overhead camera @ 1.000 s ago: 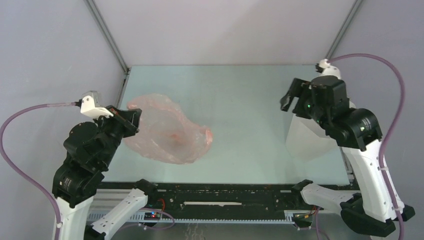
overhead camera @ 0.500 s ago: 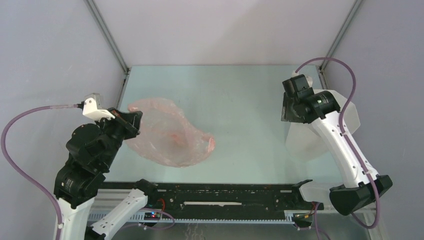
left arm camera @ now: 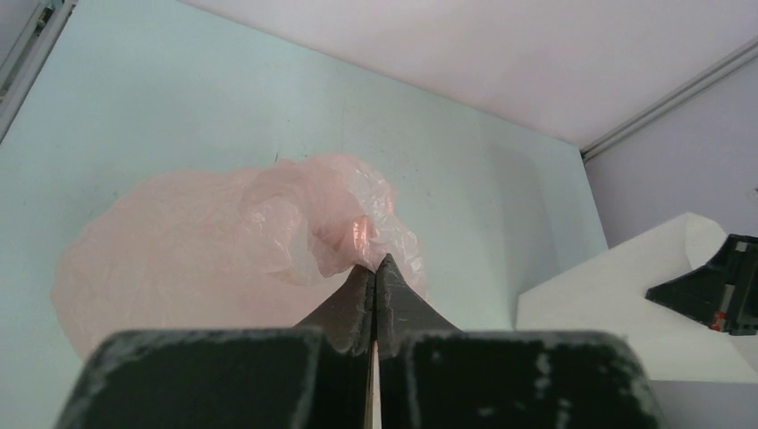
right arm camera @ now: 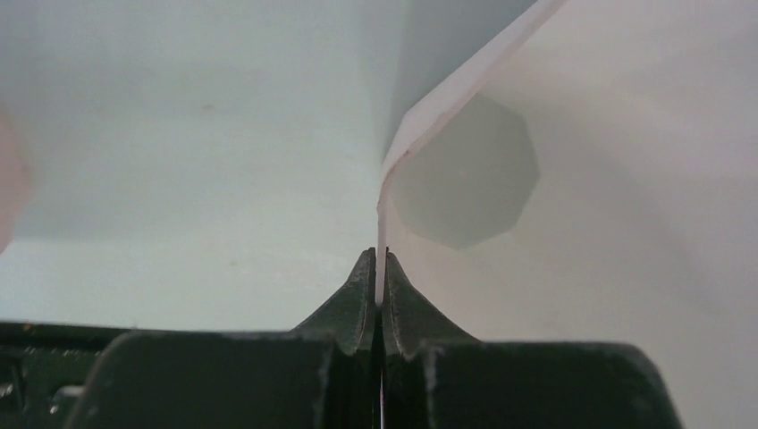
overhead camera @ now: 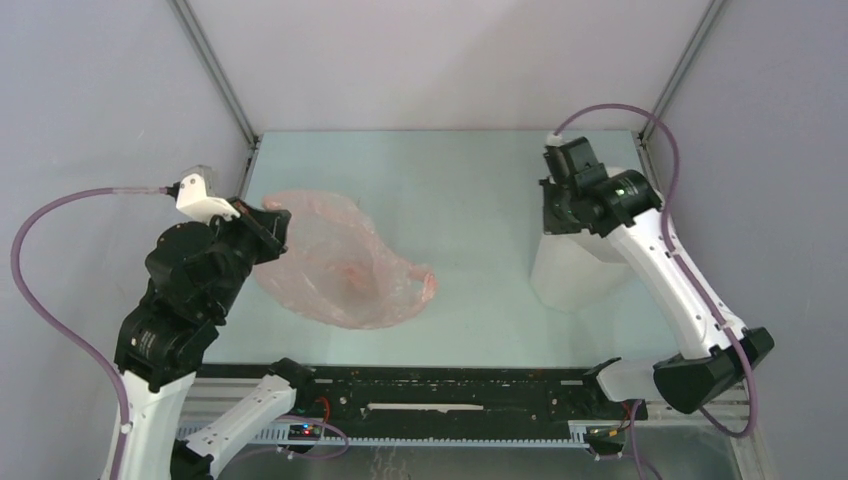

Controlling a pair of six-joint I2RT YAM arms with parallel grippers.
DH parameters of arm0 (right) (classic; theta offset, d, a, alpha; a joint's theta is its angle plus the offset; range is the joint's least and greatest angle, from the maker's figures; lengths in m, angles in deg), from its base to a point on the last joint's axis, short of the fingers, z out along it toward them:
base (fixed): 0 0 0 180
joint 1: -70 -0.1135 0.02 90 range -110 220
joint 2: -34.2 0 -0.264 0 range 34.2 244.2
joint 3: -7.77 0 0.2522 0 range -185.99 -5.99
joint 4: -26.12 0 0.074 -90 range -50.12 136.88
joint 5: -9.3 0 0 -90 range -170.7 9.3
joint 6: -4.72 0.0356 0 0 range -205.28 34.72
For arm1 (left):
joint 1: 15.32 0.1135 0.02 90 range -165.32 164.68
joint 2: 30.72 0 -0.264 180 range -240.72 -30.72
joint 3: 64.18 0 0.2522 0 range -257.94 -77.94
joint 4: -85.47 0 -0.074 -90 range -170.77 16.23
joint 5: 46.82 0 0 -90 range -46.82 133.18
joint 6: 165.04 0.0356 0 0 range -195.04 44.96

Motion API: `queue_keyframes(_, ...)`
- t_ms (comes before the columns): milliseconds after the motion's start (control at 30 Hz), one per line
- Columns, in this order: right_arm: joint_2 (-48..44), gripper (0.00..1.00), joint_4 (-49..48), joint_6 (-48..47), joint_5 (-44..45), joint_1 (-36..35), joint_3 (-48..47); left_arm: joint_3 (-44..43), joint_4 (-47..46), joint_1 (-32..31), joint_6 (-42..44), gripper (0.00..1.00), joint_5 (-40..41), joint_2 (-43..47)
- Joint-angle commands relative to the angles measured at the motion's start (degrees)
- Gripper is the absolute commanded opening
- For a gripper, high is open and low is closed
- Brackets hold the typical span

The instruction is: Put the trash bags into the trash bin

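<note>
The pale-pink trash bag hangs wrinkled from my left gripper over the left half of the table. My left gripper is at its left edge, shut on a bunch of the film. In the left wrist view the film gathers at the left gripper and the rest of the bag spreads beyond. The white trash bin stands at the right. My right gripper is shut on its rim. In the right wrist view the thin rim wall sits between the right gripper's tips, beside the bin's inside.
The table top is pale green, with grey walls and metal posts at the back corners. A black rail runs along the front edge. The bin and my right gripper show at the right of the left wrist view.
The right arm swung down over the bin and its gripper shut on the rim; the bin shifted left. The left gripper moved slightly back and right, carrying the bag along.
</note>
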Motion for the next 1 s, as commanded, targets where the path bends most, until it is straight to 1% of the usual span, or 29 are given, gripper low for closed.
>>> queue_keyframes(0,5.4,0.0,-5.5,-1.5,-4.0,-7.7,-6.0,-5.6,-0.3,-0.2,-0.2,0.0,3.0,-2.1)
queue_keyframes(233,16.5,0.0,-6.6,-0.1,-6.1,-18.6,-13.6,-11.7,3.1,-0.2,-1.7,0.0,5.2,-4.1)
queue_keyframes(400,21.5,0.0,-6.0,-1.1,-8.5,-23.5,-18.4,-15.3,4.3,-0.2,-1.2,0.0,7.6,-4.0)
queue_keyframes(467,22.8,0.07,-4.2,-0.9,-9.1,-24.3,-21.3,-17.2,4.9,-0.2,-2.0,0.0,8.4,-4.3)
queue_keyframes(567,22.6,0.25,-2.4,-0.7,-9.3,-24.7,-24.3,-18.7,5.1,-0.2,-3.0,0.0,8.3,-4.4)
queue_keyframes(633,22.2,0.39,-0.8,-0.5,-9.0,-24.5,-26.7,-18.9,4.9,-0.2,-3.2,0.0,8.2,-4.2)
queue_keyframes(767,22.1,0.56,4.5,-0.7,-8.6,-24.2,-34.1,-19.0,4.8,-0.2,-3.4,0.0,9.0,-3.9)
queue_keyframes(867,21.7,0.65,7.6,1.0,-8.7,-23.2,-38.8,-19.6,4.6,-0.2,-3.4,0.0,9.5,-4.1)
queue_keyframes(933,20.6,0.67,7.8,4.0,-13.6,-21.8,-40.2,-20.4,4.4,-0.2,-3.4,0.0,9.1,-4.7)
queue_keyframes(967,19.2,0.68,6.4,5.1,-17.1,-21.4,-39.2,-20.8,4.3,-0.2,-3.4,0.0,8.8,-4.9)
